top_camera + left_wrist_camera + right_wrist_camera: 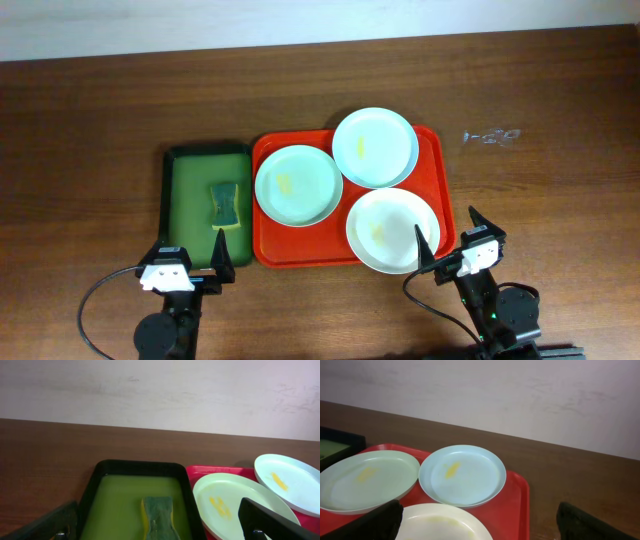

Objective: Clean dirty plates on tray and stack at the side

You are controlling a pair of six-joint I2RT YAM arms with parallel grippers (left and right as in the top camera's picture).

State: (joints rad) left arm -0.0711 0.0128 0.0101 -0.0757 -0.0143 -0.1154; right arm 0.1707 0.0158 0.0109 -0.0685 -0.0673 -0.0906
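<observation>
Three plates lie on the red tray (435, 155): a mint-blue one (298, 185) at the left, a mint-blue one (375, 147) at the back, a white one (392, 229) at the front right. Each has a yellow smear. My left gripper (191, 254) is open and empty, just in front of the green tray. My right gripper (452, 240) is open and empty at the red tray's front right corner, beside the white plate. The right wrist view shows the back plate (462, 476), the left plate (365, 482) and the white plate (445, 522).
A dark green tray (190, 190) holding a yellow-green sponge (226, 205) stands left of the red tray; the sponge (159, 517) also shows in the left wrist view. A small clear object (492, 135) lies on the wooden table at the right.
</observation>
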